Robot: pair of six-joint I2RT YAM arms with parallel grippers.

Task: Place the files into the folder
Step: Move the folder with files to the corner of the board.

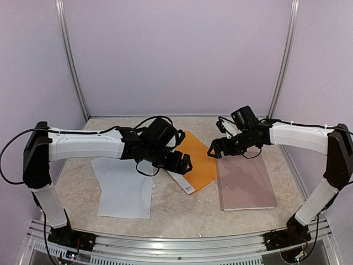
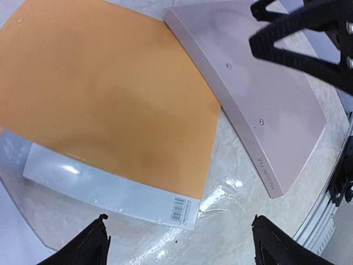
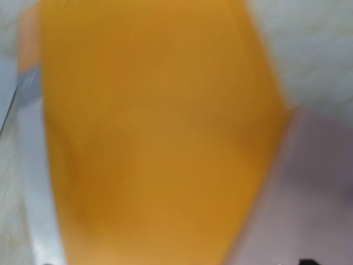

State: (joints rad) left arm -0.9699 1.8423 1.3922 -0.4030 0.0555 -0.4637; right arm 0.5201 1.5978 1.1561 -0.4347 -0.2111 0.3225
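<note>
The orange-yellow folder [image 1: 199,159] lies closed and flat mid-table, its white spine strip [image 1: 181,181] on the near-left side. It fills the upper left of the left wrist view [image 2: 110,94] and most of the blurred right wrist view [image 3: 154,138]. The files [image 1: 124,190], loose white sheets, lie on the table left of it, partly under my left arm. My left gripper [image 1: 186,163] hovers open and empty over the folder's spine edge, its fingertips [image 2: 94,245] wide apart. My right gripper [image 1: 215,150] is open and empty just above the folder's right edge; it also shows in the left wrist view [image 2: 252,25].
A pinkish-brown flat pressure file lies right of the folder, its long edge close beside it [image 2: 259,105]. Purple walls with metal corner posts [image 1: 74,72] enclose the table on three sides. The metal rail [image 1: 176,245] runs along the near edge.
</note>
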